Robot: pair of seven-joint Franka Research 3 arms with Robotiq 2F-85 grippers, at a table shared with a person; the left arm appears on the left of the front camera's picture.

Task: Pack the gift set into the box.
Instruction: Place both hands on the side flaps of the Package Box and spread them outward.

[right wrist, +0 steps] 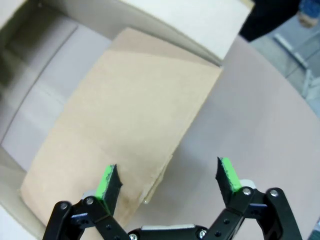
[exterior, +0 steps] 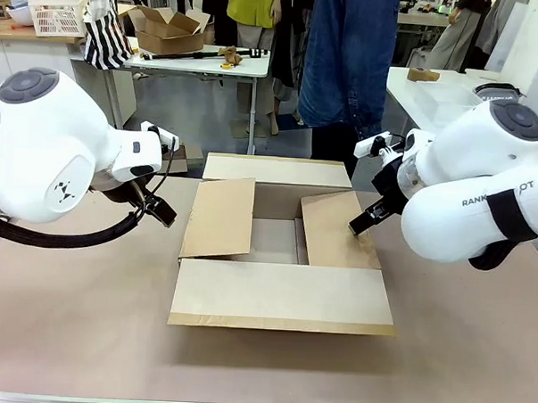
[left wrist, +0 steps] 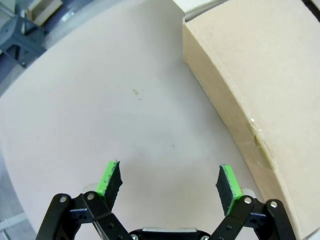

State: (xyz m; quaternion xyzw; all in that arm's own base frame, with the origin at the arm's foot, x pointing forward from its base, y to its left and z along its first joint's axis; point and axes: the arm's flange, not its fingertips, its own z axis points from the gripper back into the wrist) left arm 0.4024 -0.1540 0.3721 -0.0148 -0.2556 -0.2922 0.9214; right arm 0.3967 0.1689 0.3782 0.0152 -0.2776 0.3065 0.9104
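Left claw point(left wrist: 169, 175) and right claw point(right wrist: 168, 172) both gape wide, flanking the plain brown box point(exterior: 283, 296), side flaps point(exterior: 219, 217) sagging inward.

one four-flapped box point(exterior: 281, 296), two tools point(exterior: 160, 211) point(exterior: 361, 225) and one person point(exterior: 346, 62) at the table point(exterior: 76, 336).

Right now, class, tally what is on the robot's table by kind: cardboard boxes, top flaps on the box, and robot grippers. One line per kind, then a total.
Cardboard boxes: 1, the box.
Top flaps: 4, far flap, left flap, right flap, near flap.
Grippers: 2, left gripper, right gripper, jaws open on both.
Total: 7.
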